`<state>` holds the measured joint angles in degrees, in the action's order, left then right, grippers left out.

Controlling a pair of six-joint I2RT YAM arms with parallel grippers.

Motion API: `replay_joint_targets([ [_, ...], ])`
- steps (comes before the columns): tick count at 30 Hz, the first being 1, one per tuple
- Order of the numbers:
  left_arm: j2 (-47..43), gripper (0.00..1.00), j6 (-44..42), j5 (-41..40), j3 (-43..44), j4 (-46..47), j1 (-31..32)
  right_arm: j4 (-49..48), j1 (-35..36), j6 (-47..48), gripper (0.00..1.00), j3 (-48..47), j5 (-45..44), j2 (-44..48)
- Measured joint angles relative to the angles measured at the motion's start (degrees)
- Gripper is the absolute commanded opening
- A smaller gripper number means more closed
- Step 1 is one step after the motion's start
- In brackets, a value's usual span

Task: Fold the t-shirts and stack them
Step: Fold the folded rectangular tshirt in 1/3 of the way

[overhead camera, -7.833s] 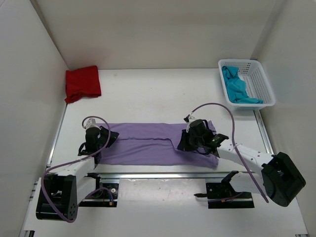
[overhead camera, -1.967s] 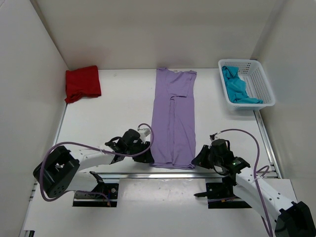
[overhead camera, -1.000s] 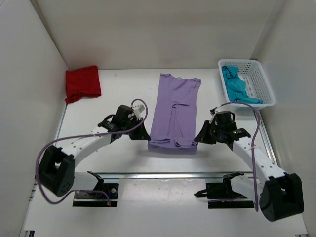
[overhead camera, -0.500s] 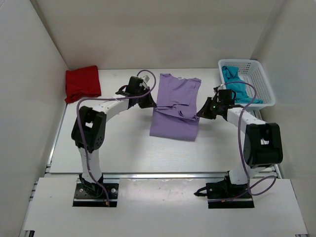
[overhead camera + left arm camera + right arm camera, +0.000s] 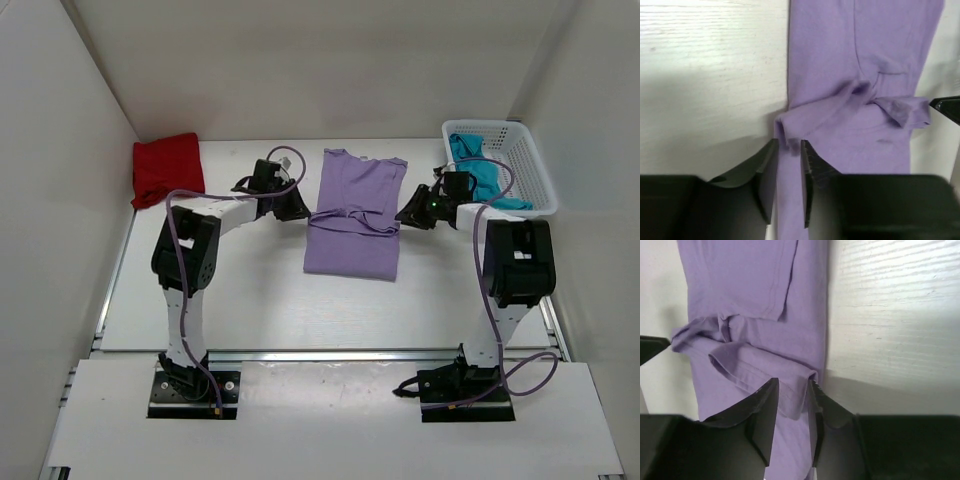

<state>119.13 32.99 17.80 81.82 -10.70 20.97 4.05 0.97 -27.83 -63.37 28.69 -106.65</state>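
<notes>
Lavender t-shirt (image 5: 352,245) lies flat on the table (image 5: 240,300), mid-far, centre, long axis near-to-far. It is folded over on itself: fold line at the near edge, and the top layer's edge forms a wrinkled ridge across the middle. Collar end points far.

Left gripper (image 5: 301,212) is at the left end of that ridge, jaws parted by a narrow gap. The bunched cloth corner sits right at the fingertips (image 5: 771,150).

Right gripper (image 5: 403,217) is at the right end of the ridge. Same narrow gap, with the cloth edge at its tips. Can't tell whether either one pinches cloth.

Far left corner: dark red t-shirt (image 5: 167,170), folded, well apart from the lavender one.

Far right: teal t-shirt (image 5: 476,172) crumpled inside the white basket (image 5: 528,165).
</notes>
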Motion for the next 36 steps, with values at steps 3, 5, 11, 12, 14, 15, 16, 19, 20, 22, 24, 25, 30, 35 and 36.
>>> replay_joint_targets([
  [3,-4.5,0.37,1.1,0.2,-4.0,1.9,-0.8,0.4,0.0,0.7,0.32,0.0,-1.5,2.0],
  [5,-8.6,0.34,1.7,-0.1,-6.3,2.9,-1.0,1.3,1.0,1.2,0.18,0.0,-4.0,5.0],
  [11,-22.4,0.29,4.9,-0.8,-22.4,15.5,4.7,-0.2,11.1,3.6,0.00,2.3,-9.0,15.1],
  [12,-22.8,0.28,5.6,-0.7,-24.8,17.2,6.2,-1.0,13.5,3.9,0.00,2.3,-9.0,15.1],
  [14,-21.5,0.27,6.5,-0.2,-28.3,19.6,8.7,-2.0,17.9,4.2,0.00,2.3,-8.8,13.4],
  [15,-20.3,0.25,6.7,0.0,-29.5,20.2,9.4,-2.1,19.7,4.5,0.00,2.2,-8.7,12.0],
  [16,-18.9,0.25,7.0,0.3,-30.5,20.4,9.7,-1.9,21.4,4.9,0.00,1.8,-8.7,10.2],
  [19,-15.5,0.24,7.5,0.4,-33.2,21.0,9.5,-0.5,24.3,5.8,0.00,-0.5,-9.0,3.7],
  [20,-15.3,0.24,8.0,0.9,-34.1,22.0,9.4,-0.1,24.7,5.9,0.00,-1.4,-9.1,1.8],
  [22,-16.2,0.24,8.0,0.9,-35.5,24.0,9.0,0.2,25.0,6.1,0.00,-2.9,-9.2,-1.4],
  [24,-17.0,0.24,8.1,0.9,-37.3,25.3,8.9,0.2,24.9,6.2,0.00,-3.3,-9.7,-2.8],
  [25,-17.3,0.23,8.3,0.9,-38.3,26.3,8.8,0.3,24.8,6.2,0.00,-3.4,-10.0,-3.3],
  [30,-19.3,0.23,9.6,1.6,-44.4,33.0,9.0,-0.1,24.0,6.2,0.00,-6.6,-11.3,-6.9],
  [35,-22.6,0.22,10.4,1.3,-49.8,36.1,11.2,-1.2,22.7,5.8,0.00,-9.7,-11.6,-9.9],
  [36,-23.1,0.23,10.6,1.4,-50.6,36.0,11.5,-1.0,22.4,5.7,0.00,-11.5,-11.9,-11.0],
])
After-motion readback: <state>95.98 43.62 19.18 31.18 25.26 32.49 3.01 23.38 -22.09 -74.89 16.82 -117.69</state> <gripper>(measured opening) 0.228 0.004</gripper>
